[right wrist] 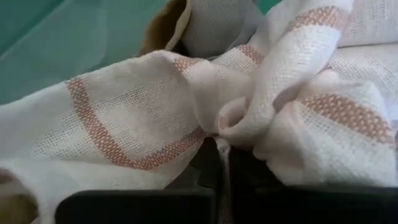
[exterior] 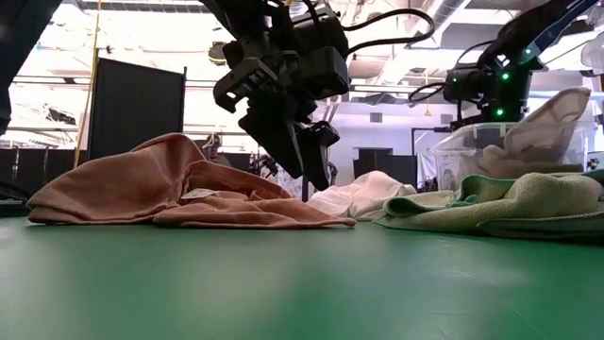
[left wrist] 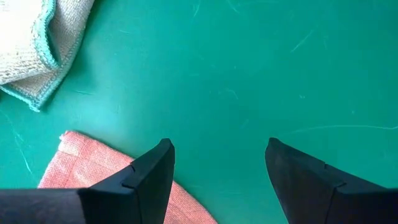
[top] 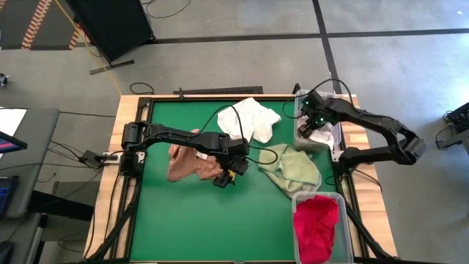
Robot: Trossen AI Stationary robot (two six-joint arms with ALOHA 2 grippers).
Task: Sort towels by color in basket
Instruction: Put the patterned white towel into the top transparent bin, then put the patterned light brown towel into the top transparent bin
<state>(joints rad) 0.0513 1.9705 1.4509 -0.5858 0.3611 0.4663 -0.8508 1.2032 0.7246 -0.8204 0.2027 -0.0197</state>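
A rust-orange towel (top: 189,163) (exterior: 160,189) lies crumpled left of centre on the table. My left gripper (top: 226,177) (left wrist: 217,146) hovers open just right of it, fingers pointing down; a corner of the rust-orange towel (left wrist: 93,180) shows beside one finger. A white towel (top: 250,119) lies at the far side and a pale green towel (top: 293,169) (left wrist: 34,43) to the right. My right gripper (top: 311,126) (right wrist: 222,168) is shut on a white-with-red-check towel (right wrist: 155,118) over a clear bin (top: 302,110). A red towel (top: 316,226) fills a second clear bin. My right gripper pinches a bunched fold of the white-with-red-check towel (right wrist: 233,127) between its two fingers, several layers gathered together. It comes from above, over the far-right bin. The cloth spreads out loosely around the fingers, over other cloth in the bin.
The far-right bin (exterior: 472,146) also holds a tan cloth (right wrist: 168,25). The second bin (top: 297,202) sits at the near right corner. Bare green table (top: 183,220) lies near and left. Cables trail over the white towel. Table rails frame the mat.
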